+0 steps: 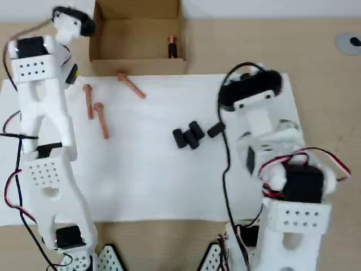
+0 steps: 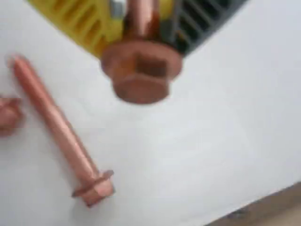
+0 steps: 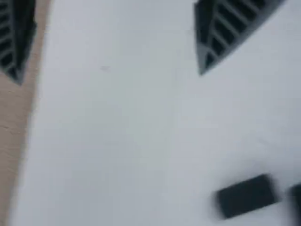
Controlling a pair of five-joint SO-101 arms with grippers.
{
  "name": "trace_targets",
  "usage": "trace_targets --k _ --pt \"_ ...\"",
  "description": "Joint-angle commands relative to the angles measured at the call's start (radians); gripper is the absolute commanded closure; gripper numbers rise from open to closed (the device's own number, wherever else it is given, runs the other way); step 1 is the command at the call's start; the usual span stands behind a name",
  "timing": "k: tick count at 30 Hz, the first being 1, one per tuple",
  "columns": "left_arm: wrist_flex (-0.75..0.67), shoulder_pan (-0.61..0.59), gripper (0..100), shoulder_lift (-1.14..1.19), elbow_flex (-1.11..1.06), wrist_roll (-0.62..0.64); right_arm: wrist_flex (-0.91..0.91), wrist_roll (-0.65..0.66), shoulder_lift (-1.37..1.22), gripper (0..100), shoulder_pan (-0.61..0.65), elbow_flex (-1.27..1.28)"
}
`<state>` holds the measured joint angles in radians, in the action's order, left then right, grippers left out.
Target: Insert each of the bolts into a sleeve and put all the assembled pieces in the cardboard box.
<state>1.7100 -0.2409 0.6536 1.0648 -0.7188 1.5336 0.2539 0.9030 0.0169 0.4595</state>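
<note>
My left gripper point(image 2: 143, 21) is shut on a copper bolt point(image 2: 141, 70), its hex head hanging just above the white sheet, between a yellow finger point(image 2: 84, 23) and a black one. A second bolt point(image 2: 61, 132) lies flat below it. In the high view three bolts point(image 1: 88, 100) point(image 1: 101, 119) point(image 1: 131, 84) lie on the sheet beside the left arm. Several black sleeves point(image 1: 189, 135) are grouped mid-sheet. My right gripper point(image 3: 110, 70) hovers open over bare sheet, a sleeve point(image 3: 245, 195) lying off to one side of it.
The cardboard box point(image 1: 101, 53) stands at the back, one assembled piece point(image 1: 172, 47) lying inside. The white sheet point(image 1: 146, 180) has free room in front. The right arm point(image 1: 254, 107) stands just right of the sleeves. Bare table edge point(image 3: 14, 155) borders the sheet.
</note>
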Motion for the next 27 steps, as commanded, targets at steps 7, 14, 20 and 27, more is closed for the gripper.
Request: trace_targets --k 7,14,20,27 --pt "0.046 -0.038 99 -0.335 -0.250 0.417 -0.026 -0.104 -0.390 71.7 0.150 -0.067" --pt "0.041 -0.012 99 -0.622 -0.700 0.512 0.046 -0.192 -0.762 71.7 0.156 -0.453" --pt "-0.083 -0.011 99 -0.949 -0.968 0.551 0.187 -0.186 -1.007 71.7 0.249 -0.780" --pt "-0.377 0.038 99 -1.244 -1.450 0.548 0.222 -0.155 -1.204 71.7 0.366 -0.926"
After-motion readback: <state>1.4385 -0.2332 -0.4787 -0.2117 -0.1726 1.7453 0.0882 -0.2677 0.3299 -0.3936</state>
